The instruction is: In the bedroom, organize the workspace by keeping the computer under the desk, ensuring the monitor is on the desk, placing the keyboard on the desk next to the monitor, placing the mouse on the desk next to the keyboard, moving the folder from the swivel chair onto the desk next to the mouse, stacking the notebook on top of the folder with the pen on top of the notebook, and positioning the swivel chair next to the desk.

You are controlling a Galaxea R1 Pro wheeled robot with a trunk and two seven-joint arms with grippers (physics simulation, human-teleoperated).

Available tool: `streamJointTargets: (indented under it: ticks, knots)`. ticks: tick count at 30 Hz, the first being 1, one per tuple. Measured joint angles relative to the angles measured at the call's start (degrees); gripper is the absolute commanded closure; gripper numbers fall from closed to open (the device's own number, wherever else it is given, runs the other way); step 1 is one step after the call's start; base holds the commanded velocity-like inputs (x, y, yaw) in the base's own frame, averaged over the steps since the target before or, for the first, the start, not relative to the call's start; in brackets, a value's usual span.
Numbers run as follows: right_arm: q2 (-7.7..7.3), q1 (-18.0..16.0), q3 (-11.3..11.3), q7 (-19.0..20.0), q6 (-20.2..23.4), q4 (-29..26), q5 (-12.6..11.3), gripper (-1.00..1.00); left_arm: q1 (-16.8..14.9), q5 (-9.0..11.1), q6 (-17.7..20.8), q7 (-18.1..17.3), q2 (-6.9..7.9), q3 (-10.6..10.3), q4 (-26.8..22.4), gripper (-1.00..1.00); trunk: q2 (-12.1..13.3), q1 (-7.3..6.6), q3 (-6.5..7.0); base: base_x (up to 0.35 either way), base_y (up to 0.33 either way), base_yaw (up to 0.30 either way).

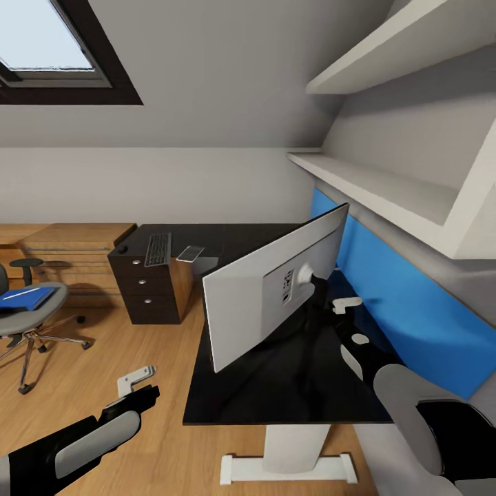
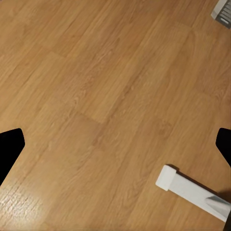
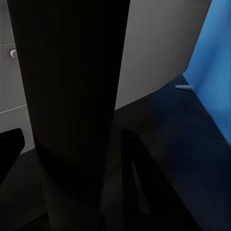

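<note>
The right gripper [image 1: 344, 303] jaws straddle the monitor [image 1: 269, 296] neck; whether they clench it, I cannot tell. A careless push toward nine o'clock could tip the monitor off the desk [image 1: 289, 386]. The left gripper [image 1: 138, 380] jaws hang released.

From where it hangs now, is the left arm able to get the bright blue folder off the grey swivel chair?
Probably not yet: the left gripper hangs over bare floor, well apart from the blue folder on the chair.
</note>
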Motion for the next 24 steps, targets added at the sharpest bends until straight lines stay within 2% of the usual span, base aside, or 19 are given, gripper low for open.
streamJointTargets:
  ticks: [7,24]
  knots:
    - [0.00,0.0,0.0,0.0,0.0,0.1,0.1,1.00,0.0,0.0,-0.1,0.0,0.00,0.0,0.0,-1.00,0.0,-0.01,0.00,0.074,-0.064,0.000]
    - [-0.02,0.0,-0.1,0.1,0.0,0.0,0.2,1.00,0.0,0.1,-0.1,0.0,0.00,0.0,0.0,-1.00,0.0,0.00,0.00,0.001,-0.002,0.000]
